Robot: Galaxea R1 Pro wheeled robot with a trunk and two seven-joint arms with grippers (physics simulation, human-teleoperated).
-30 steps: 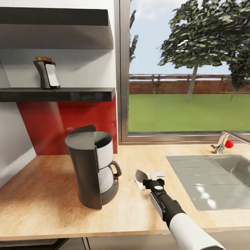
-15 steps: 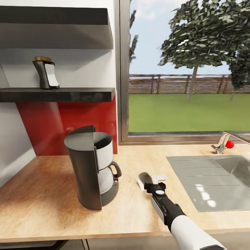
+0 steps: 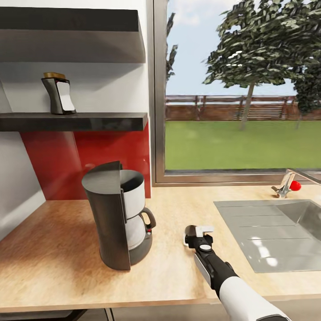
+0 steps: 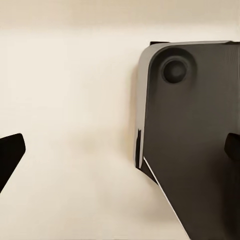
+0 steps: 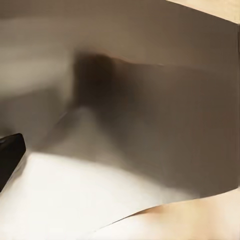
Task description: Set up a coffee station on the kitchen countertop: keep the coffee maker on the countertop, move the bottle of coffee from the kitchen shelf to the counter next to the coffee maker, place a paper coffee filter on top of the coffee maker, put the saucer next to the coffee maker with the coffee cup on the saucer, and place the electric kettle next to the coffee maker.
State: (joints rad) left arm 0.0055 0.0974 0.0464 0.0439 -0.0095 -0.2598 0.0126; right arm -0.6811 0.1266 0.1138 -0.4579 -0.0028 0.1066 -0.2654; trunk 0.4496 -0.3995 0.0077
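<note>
From the head camera, a pale wooden countertop [image 3: 53,263] runs across the near scene, backed on the left by a glossy red splashback [image 3: 58,160] and a white wall carrying two dark floating shelves; on the lower dark shelf [image 3: 102,121] stands a dark coffee bottle with a gold cap and white label [image 3: 59,94], at the far left. A tall dark-grey coffee maker with a white-sided carafe section [image 3: 119,215] stands on the countertop, left of centre. Behind the counter a large window [image 3: 236,89] looks onto grass, a fence and a tree; a stainless steel sink [image 3: 274,232] with a red-knobbed tap [image 3: 287,184] is set in at the right. The right gripper [image 3: 196,232] is low over the counter, right of the coffee maker; whether its pincer is apart or together cannot be told. In the left wrist camera, dark fingertips [image 4: 10,152] stand wide apart over a cream surface beside a dark rounded panel [image 4: 192,135]. The right wrist camera gives a blurred grey-brown surface and one dark fingertip [image 5: 9,150].
</note>
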